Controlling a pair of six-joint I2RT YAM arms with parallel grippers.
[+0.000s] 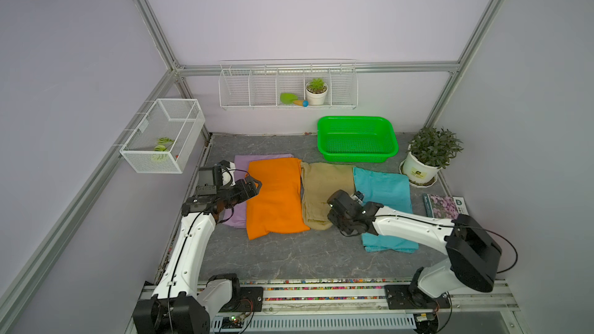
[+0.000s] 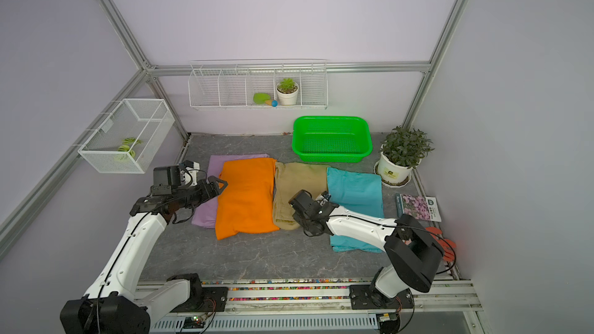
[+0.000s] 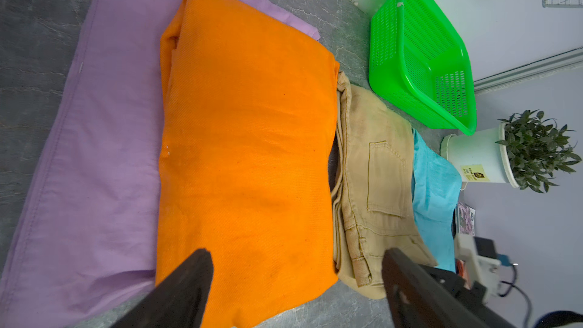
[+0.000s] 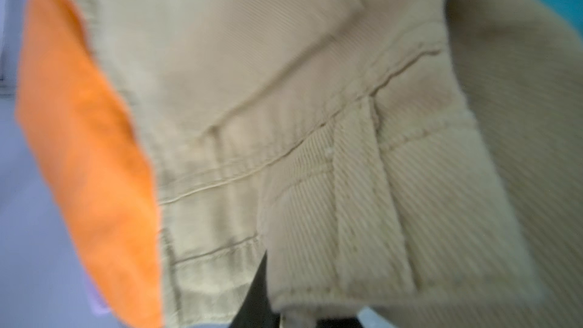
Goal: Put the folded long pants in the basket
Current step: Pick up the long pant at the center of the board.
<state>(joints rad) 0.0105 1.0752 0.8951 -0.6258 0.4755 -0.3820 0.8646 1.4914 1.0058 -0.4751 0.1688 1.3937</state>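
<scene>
Four folded long pants lie side by side on the grey table: lilac (image 1: 241, 162), orange (image 1: 274, 197) partly over it, khaki (image 1: 321, 184) and teal (image 1: 385, 187). The bright green basket (image 1: 353, 156) stands behind them at the back right, with nothing in it. My left gripper (image 1: 252, 189) hovers open over the orange pants' left edge; its view shows the dark fingers (image 3: 189, 279) spread wide above the orange cloth (image 3: 246, 140). My right gripper (image 1: 329, 216) is at the khaki pants' near right corner. Up close, khaki waistband cloth (image 4: 362, 200) fills the wrist view and lies pinched beside one dark finger (image 4: 256, 298).
A potted plant (image 1: 427, 155) stands right of the basket, and a flowered book (image 1: 445, 205) lies by the right wall. A white wire basket (image 1: 164, 136) hangs on the left wall. A wire rack (image 1: 287, 86) with a small plant hangs on the back wall.
</scene>
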